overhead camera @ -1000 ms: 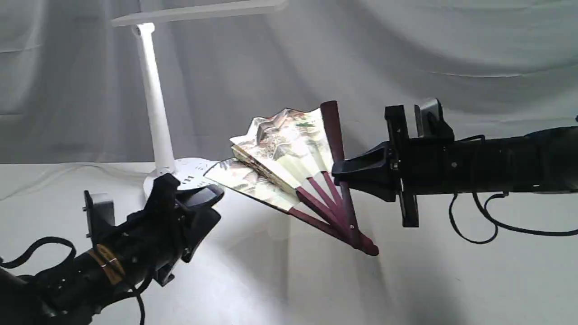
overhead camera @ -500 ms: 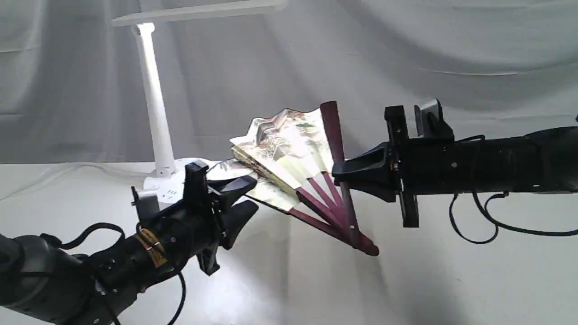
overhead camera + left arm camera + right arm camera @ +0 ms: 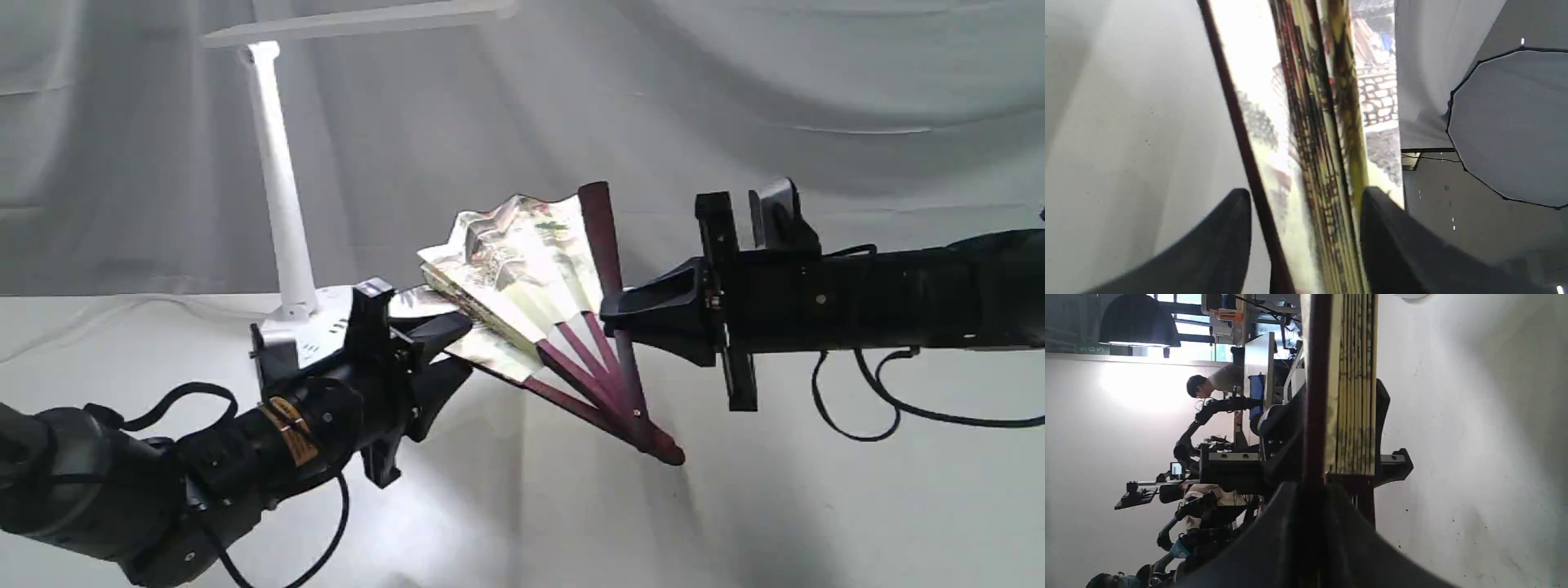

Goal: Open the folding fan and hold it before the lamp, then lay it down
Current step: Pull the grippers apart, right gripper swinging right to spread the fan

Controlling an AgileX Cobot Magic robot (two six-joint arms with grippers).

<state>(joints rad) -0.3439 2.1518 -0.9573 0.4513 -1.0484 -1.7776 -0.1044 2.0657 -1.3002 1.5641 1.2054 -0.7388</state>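
The folding fan sits partly open in the middle of the exterior view, off the table. Its pivot points toward the lower right and its painted paper spreads toward the upper left. Only some pleats are spread; the rest lie stacked in a thick bundle along the lower-left side.

The right end effector reaches in from the right of the frame and is closed on the fan's upright maroon outer rib, gripping it a little above the pivot. In the right wrist view its dark fingers meet around that rib, with the stacked pleat edges just beside them.

The left end effector comes up from the lower left with its fingers spread apart, one above and one below the fan's lower-left edge. The left wrist view shows the dark-edged leaf and the pleat bundle running between the two fingertips. Whether either pad actually presses the paper I cannot tell.

The lamp stands at the upper left — base on the table just behind the left end effector, head bar along the top edge.
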